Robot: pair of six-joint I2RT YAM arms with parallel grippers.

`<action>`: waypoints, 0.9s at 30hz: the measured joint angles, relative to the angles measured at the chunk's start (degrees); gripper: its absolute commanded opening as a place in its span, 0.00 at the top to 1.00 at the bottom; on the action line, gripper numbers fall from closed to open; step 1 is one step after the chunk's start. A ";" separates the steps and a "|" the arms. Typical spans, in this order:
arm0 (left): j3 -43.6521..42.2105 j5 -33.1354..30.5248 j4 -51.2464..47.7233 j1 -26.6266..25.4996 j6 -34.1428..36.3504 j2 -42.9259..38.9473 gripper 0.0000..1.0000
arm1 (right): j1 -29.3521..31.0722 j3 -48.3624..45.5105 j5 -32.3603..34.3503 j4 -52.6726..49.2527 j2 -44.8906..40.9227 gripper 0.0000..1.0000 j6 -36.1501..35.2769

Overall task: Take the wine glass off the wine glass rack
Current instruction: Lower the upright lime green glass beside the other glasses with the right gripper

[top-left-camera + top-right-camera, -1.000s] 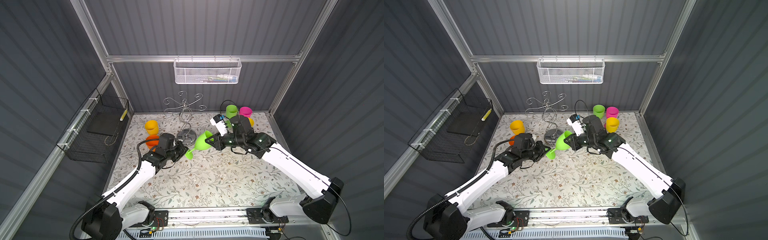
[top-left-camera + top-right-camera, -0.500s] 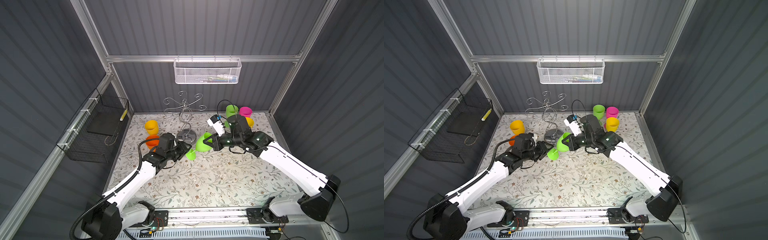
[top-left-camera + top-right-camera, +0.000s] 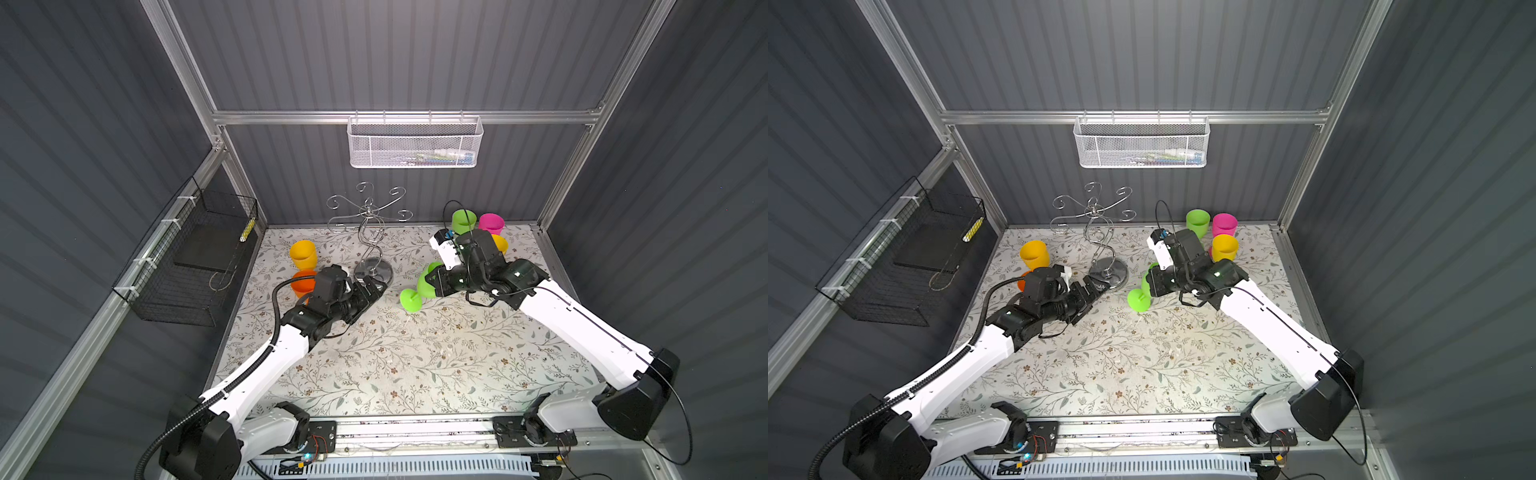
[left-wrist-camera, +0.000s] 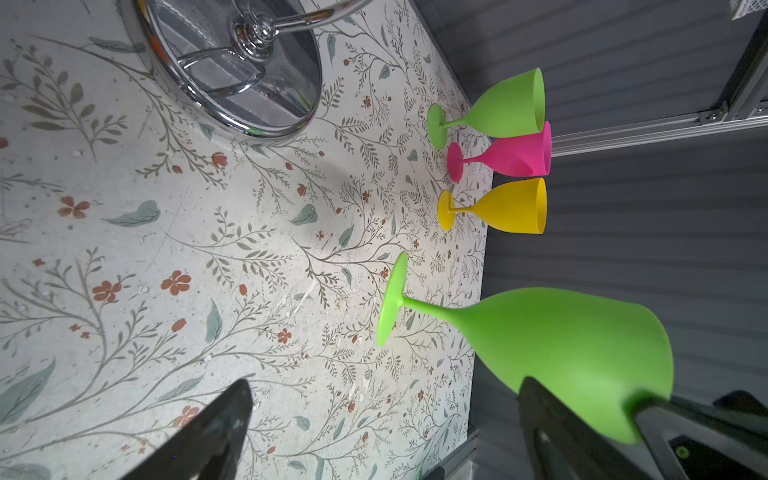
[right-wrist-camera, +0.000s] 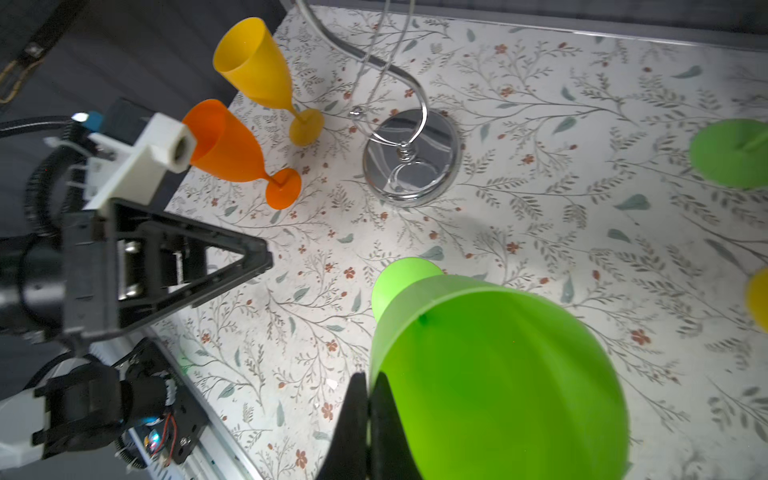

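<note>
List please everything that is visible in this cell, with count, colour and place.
wine glass rack: one, chrome, back of table, no glass on it
wine glass: one, green, tilted, held at mid-table
back-right glasses: three, green, pink, yellow, standing
back-left glasses: two, yellow, orange, standing
mesh basket: one, white, back wall
wire basket: one, black, left wall
table: one, floral top
left gripper: one, black, open, beside the rack's base
right gripper: one, black, shut on the wine glass's rim
</note>
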 measured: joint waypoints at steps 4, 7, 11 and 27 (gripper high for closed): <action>0.00 -0.61 -0.90 0.00 0.52 -1.55 0.00 | -2.03 0.61 4.07 -1.49 1.09 1.00 -0.63; 0.00 -0.76 -1.62 0.00 1.01 -2.05 0.00 | -3.28 1.99 6.69 -1.92 3.65 1.00 -1.18; 0.00 -1.03 -3.21 0.00 1.97 -2.62 0.00 | -4.79 4.37 10.08 -2.16 8.44 1.00 -2.34; 0.02 -2.73 -7.89 0.00 5.40 -7.52 0.00 | -11.69 15.72 14.25 -2.67 22.40 1.00 -6.73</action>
